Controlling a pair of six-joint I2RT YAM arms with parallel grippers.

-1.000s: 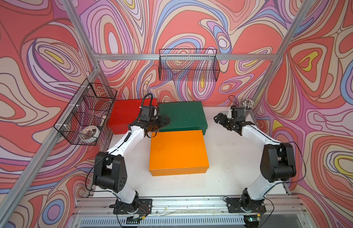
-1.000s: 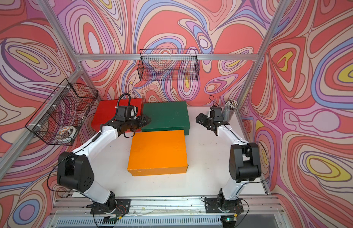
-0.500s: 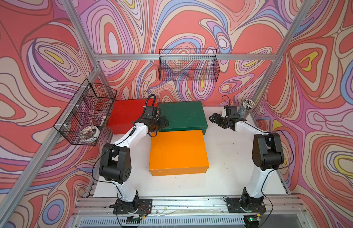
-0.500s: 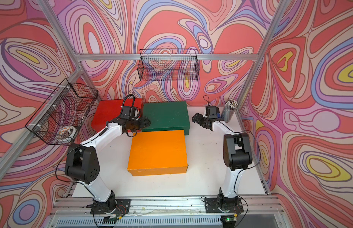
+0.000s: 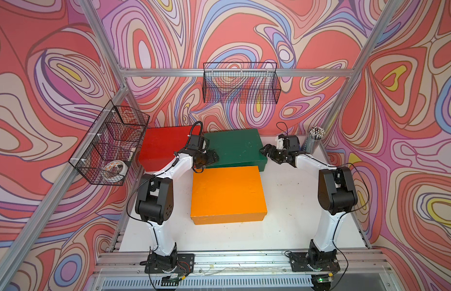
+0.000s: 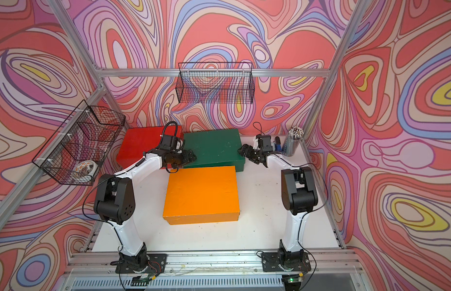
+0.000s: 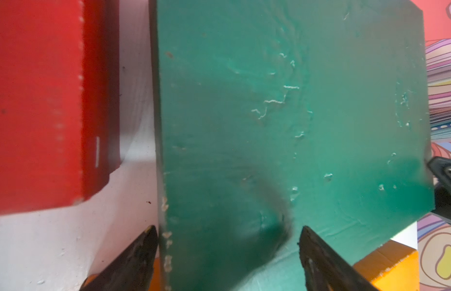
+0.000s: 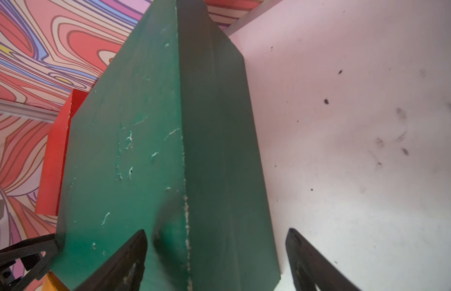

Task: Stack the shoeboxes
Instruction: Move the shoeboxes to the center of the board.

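right gripper [image 5: 266, 153] astride green shoebox [image 5: 234, 147] edge

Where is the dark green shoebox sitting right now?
In both top views the dark green shoebox sits at the back centre of the table, with the red shoebox on the robot's left and the orange shoebox directly in front.

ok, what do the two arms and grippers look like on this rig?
Both match: left arm and right arm have white tubular links and bulky black joint housings. Thin black cables loop above each wrist. The left gripper and right gripper carry black wedge-shaped fingers tapering to points, tips plain black. No markings legible.
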